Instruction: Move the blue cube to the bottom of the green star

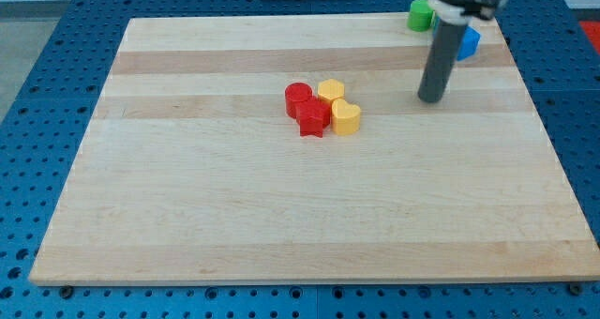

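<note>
The blue block (pixel 468 42) sits near the board's top right corner, its left side hidden behind the rod. A green block (pixel 420 16) lies at the board's top edge, up and to the left of the blue one; it is a cylinder. The two are close, but the rod hides the space between them. My tip (pixel 431 99) rests on the board below both, about a block's width down and to the left of the blue block, touching neither.
A tight cluster lies near the board's middle: a red cylinder (pixel 298 97), a red star (pixel 313 119), a yellow hexagon (pixel 330 90) and a yellow heart (pixel 346 118). The wooden board (pixel 281 225) sits on a blue perforated table.
</note>
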Action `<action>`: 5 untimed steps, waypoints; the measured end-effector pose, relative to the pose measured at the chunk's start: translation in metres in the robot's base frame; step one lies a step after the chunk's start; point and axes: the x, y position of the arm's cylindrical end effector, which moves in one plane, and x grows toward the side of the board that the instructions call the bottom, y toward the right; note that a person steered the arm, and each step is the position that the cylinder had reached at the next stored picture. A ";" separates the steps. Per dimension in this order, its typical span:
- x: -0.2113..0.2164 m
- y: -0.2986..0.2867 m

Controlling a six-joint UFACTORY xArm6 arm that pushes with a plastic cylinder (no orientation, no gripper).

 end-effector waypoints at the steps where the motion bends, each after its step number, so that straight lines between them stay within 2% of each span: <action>1: -0.037 0.034; 3: -0.070 0.053; 5: -0.064 0.053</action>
